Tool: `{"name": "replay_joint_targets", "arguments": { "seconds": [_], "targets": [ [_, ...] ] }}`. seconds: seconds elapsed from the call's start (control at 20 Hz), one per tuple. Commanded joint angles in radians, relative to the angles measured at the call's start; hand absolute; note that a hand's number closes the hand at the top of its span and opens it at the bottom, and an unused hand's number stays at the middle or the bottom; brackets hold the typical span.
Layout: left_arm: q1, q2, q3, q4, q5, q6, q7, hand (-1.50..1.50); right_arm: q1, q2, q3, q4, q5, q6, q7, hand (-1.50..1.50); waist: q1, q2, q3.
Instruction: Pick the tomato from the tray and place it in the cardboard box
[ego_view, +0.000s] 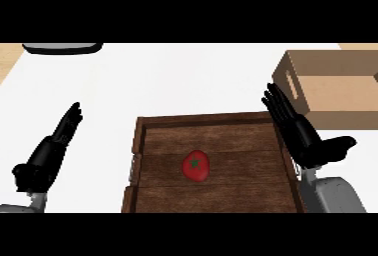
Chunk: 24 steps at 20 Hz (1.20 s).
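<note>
A red tomato (196, 166) with a green stem lies in the middle of a dark wooden tray (210, 134) at the lower centre of the head view. The cardboard box (336, 87), with a slot handle in its side, stands at the upper right, beyond the tray's right corner. My right hand (299, 132) is open with straight fingers over the tray's right rim, between the tomato and the box. My left hand (50, 150) is open at the left, apart from the tray, and holds nothing.
A grey and dark object (63, 48) shows at the top left edge. The white counter (184, 80) stretches behind the tray. A tan strip (7, 60) borders the counter at the far left.
</note>
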Motion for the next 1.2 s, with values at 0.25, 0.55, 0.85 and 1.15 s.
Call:
{"name": "replay_joint_targets", "arguments": {
  "seconds": [0.25,0.55,0.85,1.15],
  "targets": [
    [-0.081,0.075,0.025,-0.026,-0.036,-0.042,-0.022,0.0,-0.066,-0.116,-0.123,-0.354,0.328,-0.4,0.152,-1.5,-0.121,-0.037,-0.011],
    [-0.087,0.054,-0.011,-0.041,-0.023,-0.081,-0.013,0.0,0.106,-0.263,0.003,-0.535,0.675,-0.417,0.444,-1.5,-0.1,-0.008,-0.005],
    [-0.125,0.034,-0.034,-0.065,-0.016,-0.097,0.024,0.0,0.134,-0.363,0.185,-0.754,0.952,-0.222,0.698,-1.5,-0.046,0.003,-0.003],
    [-0.161,0.015,-0.044,-0.035,-0.03,-0.107,0.003,0.0,0.091,-0.354,0.386,-0.816,1.065,0.071,1.012,-1.5,-0.006,0.018,-0.004]
  ]
}}
